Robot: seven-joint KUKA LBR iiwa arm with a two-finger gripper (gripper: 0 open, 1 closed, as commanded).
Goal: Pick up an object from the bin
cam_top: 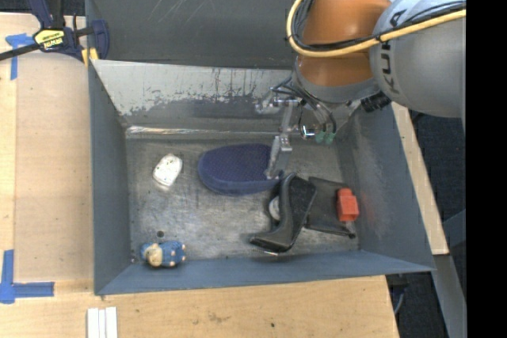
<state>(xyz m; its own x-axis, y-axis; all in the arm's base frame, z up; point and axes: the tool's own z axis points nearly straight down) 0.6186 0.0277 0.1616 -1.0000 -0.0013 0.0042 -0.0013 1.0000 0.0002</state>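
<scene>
Camera view, my gripper (pixel 277 158): at the right end of the dark blue oval pad (pixel 234 169), in the middle of the bin (pixel 107 170).
Pad's lie: stretches toward the view's left from me, with its long axis running across the view.
Grip: spread or pressed together, I cannot tell.

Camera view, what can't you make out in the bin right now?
In the camera view:
- Blue oval thing: right end hidden behind the gripper.
- Black tool with orange block: too dark to tell its kind.
- Blue-and-yellow figure at the near-left corner: too small to identify.
- White lump: likewise.
</scene>
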